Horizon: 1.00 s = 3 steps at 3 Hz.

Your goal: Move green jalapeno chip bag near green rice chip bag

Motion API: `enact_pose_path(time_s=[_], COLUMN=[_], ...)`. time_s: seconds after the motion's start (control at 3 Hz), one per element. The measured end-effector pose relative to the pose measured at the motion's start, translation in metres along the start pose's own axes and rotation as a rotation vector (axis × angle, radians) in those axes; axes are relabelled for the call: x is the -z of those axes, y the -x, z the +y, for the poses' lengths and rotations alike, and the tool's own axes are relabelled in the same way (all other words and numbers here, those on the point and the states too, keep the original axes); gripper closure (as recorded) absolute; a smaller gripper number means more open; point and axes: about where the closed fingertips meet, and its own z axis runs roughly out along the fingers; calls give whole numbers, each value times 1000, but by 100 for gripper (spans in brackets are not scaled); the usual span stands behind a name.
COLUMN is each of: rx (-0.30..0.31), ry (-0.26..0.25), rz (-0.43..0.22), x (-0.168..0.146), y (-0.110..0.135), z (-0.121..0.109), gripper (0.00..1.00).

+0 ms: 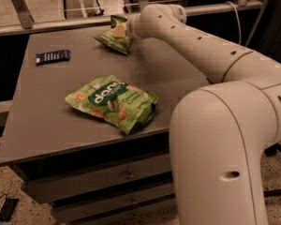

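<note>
The green jalapeno chip bag [111, 40] is small, olive green and wrinkled. It lies at the far edge of the grey table [42, 125]. My gripper [122, 29] is at the bag's upper right end, touching or right over it, with the wrist covering part of the bag. The green rice chip bag [113, 102] is larger and light green, with white lettering and chip pictures. It lies flat in the middle of the table, well in front of the jalapeno bag and apart from it.
A small dark blue packet [53, 56] lies at the table's far left. My arm [210, 55] stretches across the table's right side, and its large elbow link [225, 158] fills the near right. Drawers [126, 175] sit under the table front. A rail runs behind the table.
</note>
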Motion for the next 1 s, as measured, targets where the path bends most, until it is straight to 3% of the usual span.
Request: enact_pose_path(time_s=[0.33,0.67,1.0], rx=[-35,-39,14], ry=[13,31,69], rz=[10,-14,-48], x=[-9,-6,20], y=[-7,4,35], z=[3,5,10], gripper=[64,88,100])
